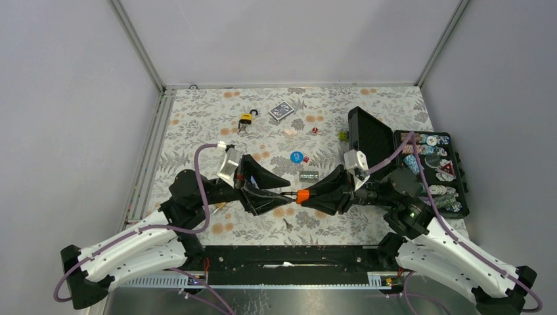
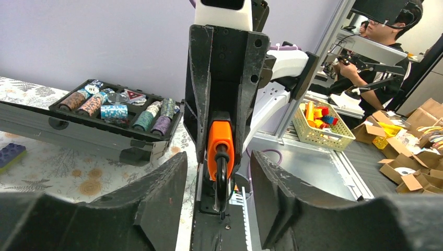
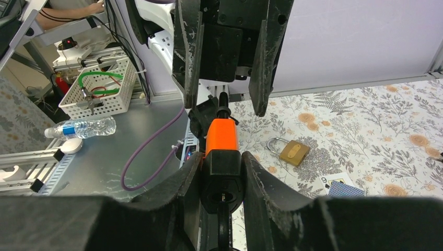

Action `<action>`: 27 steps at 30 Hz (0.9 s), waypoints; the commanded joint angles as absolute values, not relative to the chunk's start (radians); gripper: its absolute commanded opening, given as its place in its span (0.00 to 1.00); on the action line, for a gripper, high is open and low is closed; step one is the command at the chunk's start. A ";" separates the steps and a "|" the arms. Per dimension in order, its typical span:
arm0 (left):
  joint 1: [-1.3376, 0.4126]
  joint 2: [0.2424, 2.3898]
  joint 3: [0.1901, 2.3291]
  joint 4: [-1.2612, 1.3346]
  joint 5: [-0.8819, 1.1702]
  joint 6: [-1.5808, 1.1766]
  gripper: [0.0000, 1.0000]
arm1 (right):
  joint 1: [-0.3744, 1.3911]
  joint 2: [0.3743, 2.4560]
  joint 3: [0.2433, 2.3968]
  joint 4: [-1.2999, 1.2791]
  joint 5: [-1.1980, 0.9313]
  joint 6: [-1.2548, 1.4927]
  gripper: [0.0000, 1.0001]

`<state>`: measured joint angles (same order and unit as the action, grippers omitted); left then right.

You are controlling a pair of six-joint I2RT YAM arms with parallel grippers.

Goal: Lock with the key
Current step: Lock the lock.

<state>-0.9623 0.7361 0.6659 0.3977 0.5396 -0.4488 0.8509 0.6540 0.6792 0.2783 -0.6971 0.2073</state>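
Near edge, middle: both arms are reaching inward and meeting high above the table point(image 1: 197, 131). The right gripper point(image 1: 307, 195) is clamping the black half of the lock point(image 3: 221, 137), with the orange half pointing toward the left arm. The left gripper point(image 2: 218, 172) is standing about half open, one finger on each side of the orange end and, as far as the wrist views show, touching nothing. A black piece point(image 2: 221, 180) is sticking out of the orange end; whether it is key or shackle I cannot tell. Judging from this, the lock is lifted and presented, but the locking is not showing as done. The left gripper is probably lining up to close on that black piece, so the push or turn is what is remaining. Farther in, a blue chip point(image 1: 297, 157) is lying mid-table. A chip case point(image 1: 465, 177) is sitting open along the right edge. Toward the far edge, left of middle, a brass padlock point(image 1: 246, 119) is lying near a card point(image 1: 281, 110), well apart from both arms.
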 commanded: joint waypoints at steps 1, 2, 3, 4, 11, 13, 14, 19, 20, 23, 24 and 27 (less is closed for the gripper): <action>-0.963 0.722 0.704 0.431 0.526 -0.447 0.52 | 0.854 0.615 0.695 0.367 -0.666 0.226 0.00; -0.963 0.722 0.708 0.420 0.526 -0.443 0.52 | 0.854 0.611 0.699 0.363 -0.662 0.226 0.00; -0.964 0.721 0.712 0.410 0.527 -0.440 0.53 | 0.854 0.605 0.702 0.362 -0.660 0.229 0.00; -0.963 0.721 0.714 0.402 0.526 -0.438 0.54 | 0.854 0.601 0.704 0.364 -0.660 0.232 0.00; -0.964 0.729 0.721 0.382 0.519 -0.440 0.54 | 0.854 0.577 0.715 0.367 -0.649 0.245 0.00; -0.963 0.735 0.722 0.384 0.519 -0.446 0.52 | 0.854 0.578 0.719 0.358 -0.649 0.247 0.00; -0.963 0.737 0.722 0.386 0.520 -0.448 0.51 | 0.854 0.578 0.721 0.355 -0.648 0.246 0.00; -0.964 0.740 0.719 0.396 0.529 -0.451 0.45 | 0.855 0.578 0.716 0.345 -0.640 0.244 0.00; -0.965 0.742 0.719 0.396 0.529 -0.451 0.44 | 0.855 0.578 0.716 0.344 -0.638 0.242 0.00; -0.963 0.744 0.721 0.398 0.534 -0.451 0.41 | 0.855 0.578 0.716 0.331 -0.623 0.238 0.00; -0.963 0.745 0.721 0.399 0.537 -0.450 0.39 | 0.854 0.578 0.718 0.325 -0.616 0.239 0.00; -0.964 0.751 0.722 0.400 0.541 -0.450 0.34 | 0.854 0.579 0.720 0.317 -0.612 0.242 0.00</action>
